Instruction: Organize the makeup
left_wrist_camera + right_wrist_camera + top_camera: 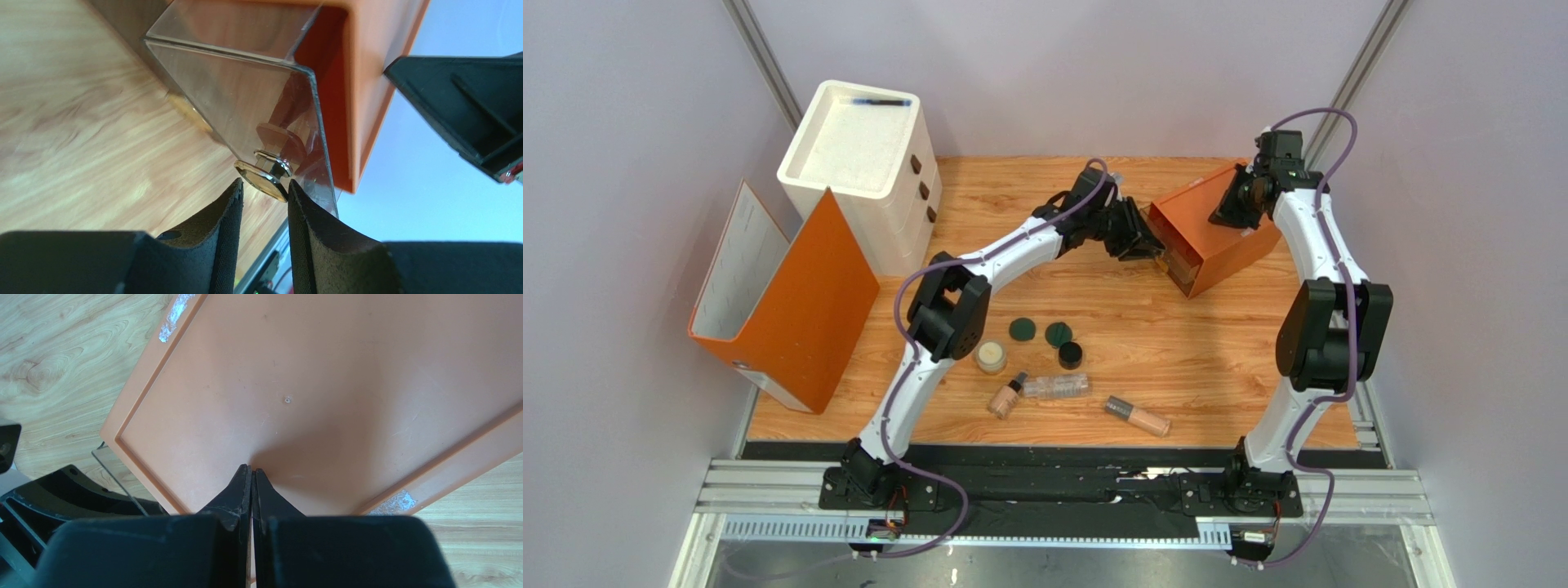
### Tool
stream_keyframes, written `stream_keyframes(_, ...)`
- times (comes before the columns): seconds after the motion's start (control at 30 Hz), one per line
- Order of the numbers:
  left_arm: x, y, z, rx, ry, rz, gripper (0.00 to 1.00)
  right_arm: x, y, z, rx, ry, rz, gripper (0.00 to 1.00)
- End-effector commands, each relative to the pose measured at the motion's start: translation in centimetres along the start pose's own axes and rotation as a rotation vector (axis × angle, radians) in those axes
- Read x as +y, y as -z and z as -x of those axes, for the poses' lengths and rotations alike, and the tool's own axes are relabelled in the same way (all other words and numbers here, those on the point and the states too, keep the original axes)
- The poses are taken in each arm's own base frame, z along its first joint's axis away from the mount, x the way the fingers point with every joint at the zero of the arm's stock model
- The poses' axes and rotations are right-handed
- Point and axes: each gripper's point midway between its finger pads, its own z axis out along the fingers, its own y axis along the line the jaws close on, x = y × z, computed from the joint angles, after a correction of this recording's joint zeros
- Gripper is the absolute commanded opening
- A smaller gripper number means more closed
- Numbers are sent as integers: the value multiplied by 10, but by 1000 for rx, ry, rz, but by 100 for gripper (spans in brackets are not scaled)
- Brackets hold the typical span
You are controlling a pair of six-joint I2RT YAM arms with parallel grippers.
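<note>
Fingers of left gripper (pixel 264 187) clamped on drawer knob (pixel 267 170), right gripper (pixel 252 476) fingers together on orange box (pixel 319 386), makeup (pixel 1057 387) loose on table (pixel 1222 368), lower centre of top view, apart from box.

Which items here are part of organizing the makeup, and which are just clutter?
Job: two green discs, black jar, cream jar, clear tube, two beige tubes, orange drawer box (left pincer on its knob).
Lying about: white drawer unit, orange folder, pen.
</note>
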Motion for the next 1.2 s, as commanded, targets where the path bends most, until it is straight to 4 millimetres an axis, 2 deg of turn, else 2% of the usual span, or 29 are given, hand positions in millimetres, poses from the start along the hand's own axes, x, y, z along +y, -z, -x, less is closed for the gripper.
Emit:
stream_keyframes(0.0,86,17,-19,46,68,262,38,-55,-22,-66,247,-30,-182,0)
stream_keyframes(0.07,100,31,-22,45,78,304,38,-55,-22,-66,246,-30,-181,0)
stream_keyframes(0.1,94,41,-20,30,59,303,38,-55,-22,-66,246,-32,-181,0)
stream_keyframes(0.13,109,47,-25,25,65,346,38,-55,-22,-66,246,-30,-181,0)
stream_keyframes(0.2,116,65,-31,9,52,389,38,-55,-23,-67,249,-34,-181,0)
stream_keyframes(0.23,120,73,-27,-28,44,425,39,-55,-24,-69,257,-36,-181,0)
stream_keyframes(0.3,119,89,-26,-58,20,443,40,-57,-25,-71,263,-36,-183,0)
stream_keyframes(0.37,119,95,-21,-91,-3,456,40,-57,-28,-73,268,-38,-182,0)
stream_keyframes(0.47,104,93,-14,-91,-58,405,46,-59,-29,-77,276,-35,-181,0)
stream_keyframes(0.57,90,91,-8,-84,-115,369,59,-60,-30,-80,285,-31,-185,0)
stream_keyframes(0.6,83,93,-6,-90,-135,356,67,-61,-30,-80,283,-28,-185,0)
stream_keyframes(0.67,79,100,-3,-103,-193,357,74,-61,-30,-80,283,-27,-187,0)
stream_keyframes(0.73,70,117,0,-142,-243,358,79,-61,-31,-82,289,-29,-186,0)
stream_keyframes(0.77,55,131,2,-168,-294,341,80,-62,-32,-83,293,-28,-185,0)
stream_keyframes(0.8,63,138,-1,-172,-311,366,82,-64,-33,-86,307,-34,-196,0)
stream_keyframes(0.83,62,145,-3,-176,-334,370,82,-65,-34,-88,316,-37,-201,0)
stream_keyframes(0.87,52,159,-2,-197,-381,359,82,-66,-35,-89,322,-36,-203,0)
stream_keyframes(0.9,64,165,-12,-180,-388,383,82,-67,-36,-91,332,-41,-209,0)
stream_keyframes(0.97,72,177,-19,-168,-432,411,82,-69,-39,-98,365,-48,-216,0)
stream_keyframes(1.07,97,199,-45,-109,-469,469,82,-69,-42,-104,385,-58,-210,0)
stream_keyframes(1.17,122,208,-67,-43,-492,531,81,-69,-43,-107,396,-65,-210,0)
